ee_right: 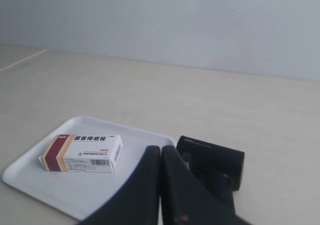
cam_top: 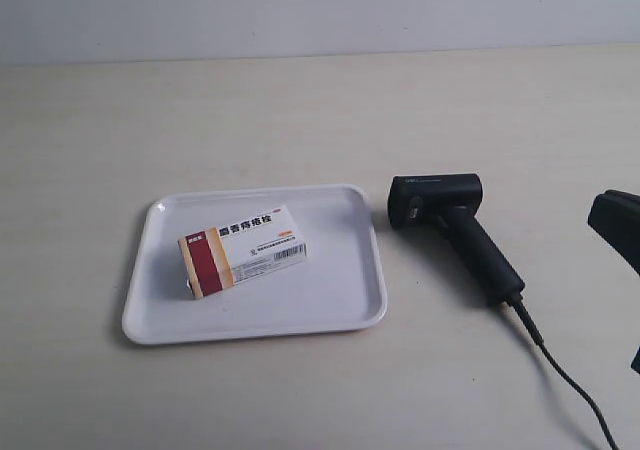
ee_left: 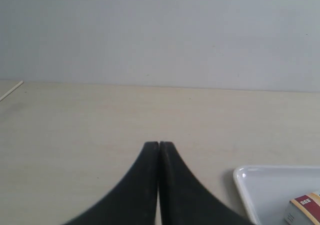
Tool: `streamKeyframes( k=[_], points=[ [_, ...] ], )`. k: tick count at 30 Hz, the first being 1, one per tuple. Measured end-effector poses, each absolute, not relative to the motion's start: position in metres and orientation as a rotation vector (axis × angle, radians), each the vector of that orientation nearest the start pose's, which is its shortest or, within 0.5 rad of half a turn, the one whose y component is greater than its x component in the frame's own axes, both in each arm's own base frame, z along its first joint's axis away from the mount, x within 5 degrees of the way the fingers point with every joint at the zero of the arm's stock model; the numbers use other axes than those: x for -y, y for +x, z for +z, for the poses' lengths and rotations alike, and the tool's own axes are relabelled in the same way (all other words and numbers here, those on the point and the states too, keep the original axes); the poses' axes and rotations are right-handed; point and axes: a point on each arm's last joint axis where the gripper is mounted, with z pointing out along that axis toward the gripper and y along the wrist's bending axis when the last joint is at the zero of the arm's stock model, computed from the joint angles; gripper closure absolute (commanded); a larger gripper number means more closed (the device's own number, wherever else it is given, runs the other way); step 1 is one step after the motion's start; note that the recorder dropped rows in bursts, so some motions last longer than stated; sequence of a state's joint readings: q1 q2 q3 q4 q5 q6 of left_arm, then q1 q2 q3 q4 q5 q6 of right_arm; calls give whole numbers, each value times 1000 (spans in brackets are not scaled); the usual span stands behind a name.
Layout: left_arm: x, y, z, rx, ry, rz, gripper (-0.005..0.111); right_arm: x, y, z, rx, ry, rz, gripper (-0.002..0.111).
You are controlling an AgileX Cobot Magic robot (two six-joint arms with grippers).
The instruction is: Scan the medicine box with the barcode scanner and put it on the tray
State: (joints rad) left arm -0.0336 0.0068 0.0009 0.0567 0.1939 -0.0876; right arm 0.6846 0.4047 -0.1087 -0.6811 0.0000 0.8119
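Observation:
The medicine box (cam_top: 242,250) lies flat inside the white tray (cam_top: 340,300), its dark-red and yellow end toward the exterior view's left; it also shows in the right wrist view (ee_right: 82,153) on the tray (ee_right: 30,177). The black barcode scanner (cam_top: 450,225) rests on the table just right of the tray, its cable trailing to the lower right. My right gripper (ee_right: 160,147) is shut and empty, held back from the scanner (ee_right: 212,160). My left gripper (ee_left: 159,143) is shut and empty over bare table, with the tray's corner (ee_left: 245,177) and the box's end (ee_left: 305,210) beside it.
A dark piece of the arm at the exterior view's right (cam_top: 618,225) pokes in at the frame edge, apart from the scanner. The pale wooden tabletop (cam_top: 300,110) runs back to a light wall.

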Motion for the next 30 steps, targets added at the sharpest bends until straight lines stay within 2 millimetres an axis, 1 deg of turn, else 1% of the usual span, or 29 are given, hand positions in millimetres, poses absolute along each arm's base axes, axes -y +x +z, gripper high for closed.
streamKeyframes(
  k=[9,11,14,16,18,22,30],
  points=[
    [1,56,195,-1685,-7,-40,104,-59,73,219,-1748,-497,584,108],
    [1,56,195,-1685,-7,-40,104,-58,70,215,-1736,-509,581,108],
    [1,56,195,-1685,-7,-40,104,-53,64,201,-1731,-516,578,108],
    [1,56,195,-1685,-7,-40,104,-49,61,197,-1718,-480,593,108],
    [1,56,195,-1685,-7,-40,104,-44,58,199,-1703,-414,609,108],
    [1,56,195,-1685,-7,-40,104,-35,56,196,-1730,-312,604,108],
    [1,56,195,-1685,-7,-40,104,-38,46,196,-1671,-467,612,108]
  ],
)
